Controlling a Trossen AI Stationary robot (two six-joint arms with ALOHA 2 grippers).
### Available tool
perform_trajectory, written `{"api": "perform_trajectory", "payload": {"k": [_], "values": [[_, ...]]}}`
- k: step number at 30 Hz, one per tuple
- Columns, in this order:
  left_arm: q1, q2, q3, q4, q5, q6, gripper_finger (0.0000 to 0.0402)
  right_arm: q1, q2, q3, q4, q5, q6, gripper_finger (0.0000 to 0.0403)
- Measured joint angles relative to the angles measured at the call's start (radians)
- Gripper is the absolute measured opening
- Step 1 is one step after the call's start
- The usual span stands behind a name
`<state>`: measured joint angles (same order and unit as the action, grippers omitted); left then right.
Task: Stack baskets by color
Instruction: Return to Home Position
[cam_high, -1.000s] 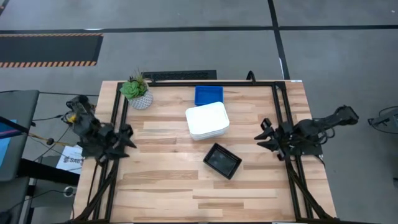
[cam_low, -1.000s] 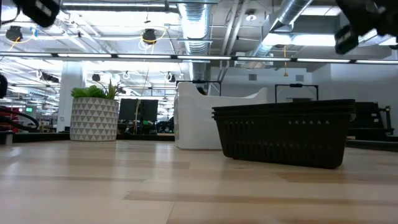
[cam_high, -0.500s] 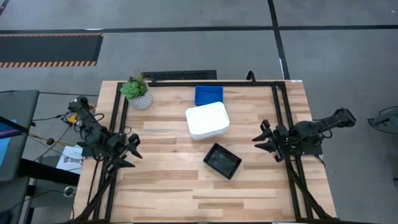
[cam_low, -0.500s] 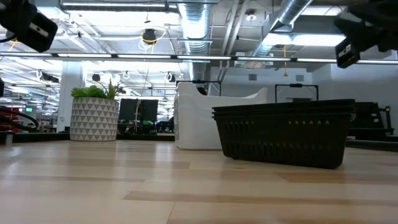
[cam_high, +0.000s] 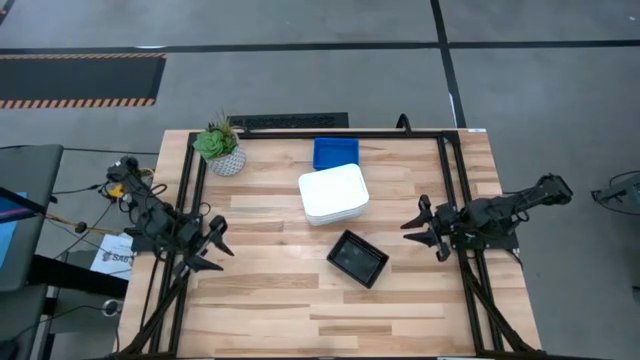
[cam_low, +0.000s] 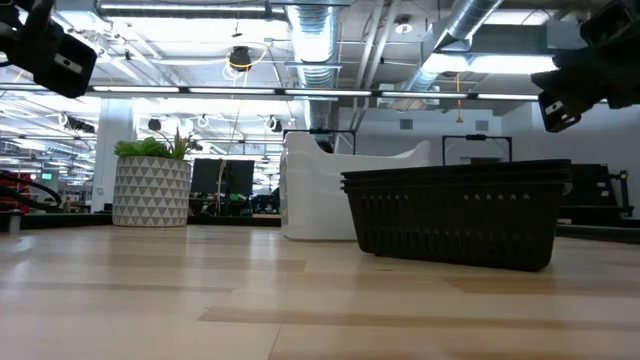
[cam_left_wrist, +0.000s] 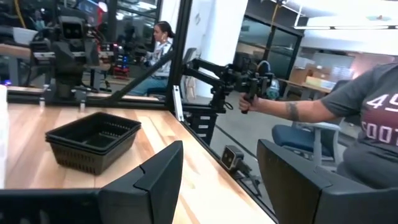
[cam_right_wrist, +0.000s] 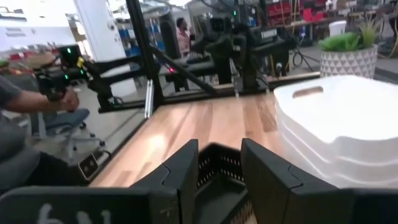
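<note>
Three stacks of baskets stand on the wooden table: blue at the far edge, white just in front of it, and black nearer the middle. The low view has the black stack in front of the white one. My left gripper hangs open over the table's left edge, pointing level past the near side of the black stack. At the right edge my right gripper hovers open, aimed at the black stack and the white stack. Neither touches anything.
A small green plant in a patterned white pot stands at the far left corner. Black frame rails run along the table's sides. A seated person holding a control handle is beyond the table's near edge. Bare wood lies in front of the black stack.
My left gripper has sunk and swung a little toward the table's near edge and inward over the wood, then held still. My right gripper has sunk slightly and tipped down to level. The baskets have not moved.
</note>
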<state>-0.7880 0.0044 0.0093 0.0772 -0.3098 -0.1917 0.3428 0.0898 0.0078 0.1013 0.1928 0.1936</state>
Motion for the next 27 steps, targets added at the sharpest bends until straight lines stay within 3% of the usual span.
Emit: {"api": "perform_trajectory", "payload": {"k": [9, 15, 27], "values": [[0.034, 0.0, -0.001, -0.008, 0.069, 0.036, 0.0197, -0.035, 0.0, -0.001, -0.044, -0.001, -0.015, 0.0151], [0.047, 0.0, -0.002, -0.008, 0.059, 0.138, 0.0197, -0.07, 0.0, -0.001, -0.052, -0.008, -0.053, 0.0153], [0.126, 0.0, -0.003, -0.008, 0.063, 0.107, 0.0197, -0.178, 0.0, -0.002, -0.055, -0.012, -0.074, 0.0158]]}}
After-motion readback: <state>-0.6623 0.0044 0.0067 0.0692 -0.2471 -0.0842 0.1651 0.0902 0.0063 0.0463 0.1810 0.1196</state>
